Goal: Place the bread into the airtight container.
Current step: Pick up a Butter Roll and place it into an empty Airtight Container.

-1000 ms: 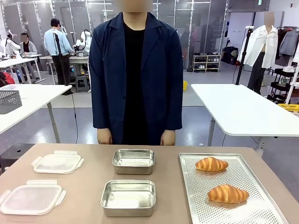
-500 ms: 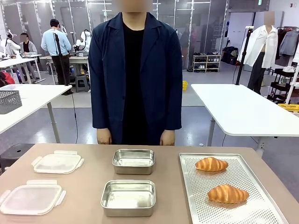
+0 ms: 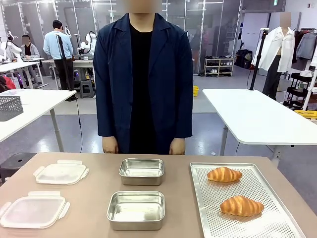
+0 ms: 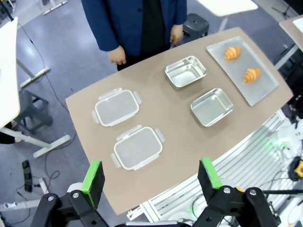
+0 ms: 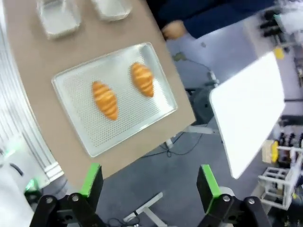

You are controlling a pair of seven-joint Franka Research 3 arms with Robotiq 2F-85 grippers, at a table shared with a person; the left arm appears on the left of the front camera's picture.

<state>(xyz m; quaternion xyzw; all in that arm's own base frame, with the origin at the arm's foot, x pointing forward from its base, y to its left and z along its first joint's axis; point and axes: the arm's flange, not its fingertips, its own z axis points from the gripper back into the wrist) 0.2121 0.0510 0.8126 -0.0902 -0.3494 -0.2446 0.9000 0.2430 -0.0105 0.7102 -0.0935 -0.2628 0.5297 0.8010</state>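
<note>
I read left gripper (image 4: 150,176) and right gripper (image 5: 149,182) released above the tabletop (image 3: 94,198). Far croissant (image 3: 224,174) and near croissant (image 3: 241,206) lie on the tray (image 3: 267,183), beside two steel containers (image 3: 135,210).

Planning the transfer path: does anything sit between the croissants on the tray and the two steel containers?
Nothing visible. Only bare table lies between the tray with the croissants and the open, empty containers; both lids lie farther left.
</note>
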